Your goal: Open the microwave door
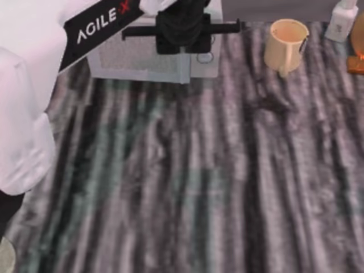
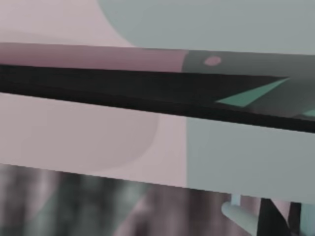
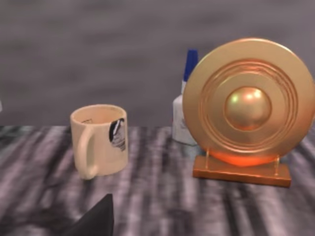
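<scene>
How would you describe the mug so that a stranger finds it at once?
Start at the microwave at the table's far edge, under the left gripper. Go right to the mug. It is cream, with one handle and a dark print, and stands nearer the microwave than the white bottle and the golden disc.

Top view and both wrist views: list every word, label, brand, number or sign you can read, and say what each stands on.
"AGILE X": white letters with a red X, on the black band of the left arm, top view.
Cream mug: a dark printed mark on its side, not readable as text.
White bottle with blue cap: any label is too blurred to read.
Gold disc ornament, microwave: no text visible.
</scene>
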`<move>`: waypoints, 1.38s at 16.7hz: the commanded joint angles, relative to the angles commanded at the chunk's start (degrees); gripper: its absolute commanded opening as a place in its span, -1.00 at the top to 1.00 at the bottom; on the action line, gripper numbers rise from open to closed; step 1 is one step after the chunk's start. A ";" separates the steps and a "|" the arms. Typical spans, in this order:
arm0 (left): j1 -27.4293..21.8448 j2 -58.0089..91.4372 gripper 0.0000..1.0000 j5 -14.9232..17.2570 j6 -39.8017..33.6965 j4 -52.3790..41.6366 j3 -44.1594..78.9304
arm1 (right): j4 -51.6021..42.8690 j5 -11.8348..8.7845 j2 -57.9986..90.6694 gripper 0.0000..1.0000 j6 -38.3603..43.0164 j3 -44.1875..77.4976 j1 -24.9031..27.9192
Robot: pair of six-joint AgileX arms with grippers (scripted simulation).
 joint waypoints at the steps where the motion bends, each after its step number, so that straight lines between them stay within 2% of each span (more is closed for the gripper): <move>1: 0.02 -0.15 1.00 0.00 0.14 0.14 -0.21 | 0.00 0.00 0.00 -1.00 0.00 0.00 0.00; 8: 0.58 -6.08 1.00 1.83 5.09 5.23 -10.11 | 0.00 0.00 0.00 -1.00 0.00 0.00 0.00; 23: 0.59 -6.32 1.00 1.94 5.32 5.44 -10.49 | 0.00 0.00 0.00 -1.00 0.00 0.00 0.00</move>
